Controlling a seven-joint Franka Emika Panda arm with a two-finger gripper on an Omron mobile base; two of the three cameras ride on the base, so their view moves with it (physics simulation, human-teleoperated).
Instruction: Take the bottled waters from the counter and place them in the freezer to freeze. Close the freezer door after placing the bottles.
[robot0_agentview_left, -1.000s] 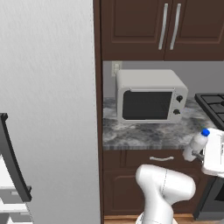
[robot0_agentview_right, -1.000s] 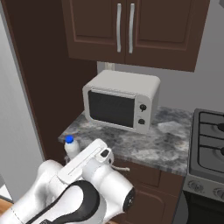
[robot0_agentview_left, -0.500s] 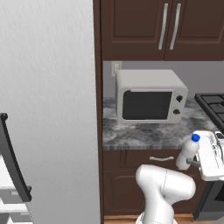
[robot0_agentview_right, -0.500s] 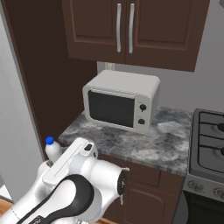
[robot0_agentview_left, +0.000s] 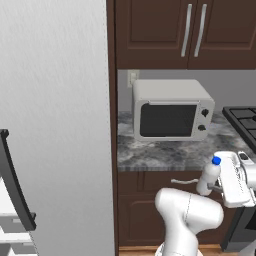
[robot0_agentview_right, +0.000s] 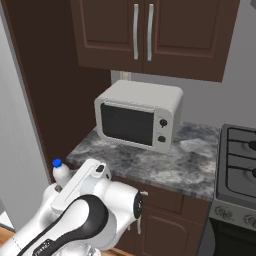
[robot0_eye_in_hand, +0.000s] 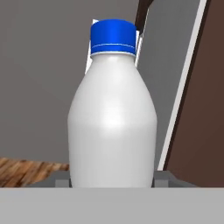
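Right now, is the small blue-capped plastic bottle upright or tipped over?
Upright. The small blue-capped plastic bottle stands cap-up in the hand view, and in the left base view its cap also points up, beside the marble counter edge.

A blue-capped bottle (robot0_eye_in_hand: 112, 122) stood upright close to the camera, its base clamped between the gripper's (robot0_eye_in_hand: 112, 180) fingers. Behind it rose a grey panel, with dark brown wood at right and wooden floor (robot0_eye_in_hand: 30, 172) at lower left.

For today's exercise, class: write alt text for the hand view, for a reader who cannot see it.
A pale plastic water bottle with a blue cap stands upright, held in the gripper, seen close up. Behind it are a grey surface, a strip of wooden floor at lower left and a dark brown panel at right.
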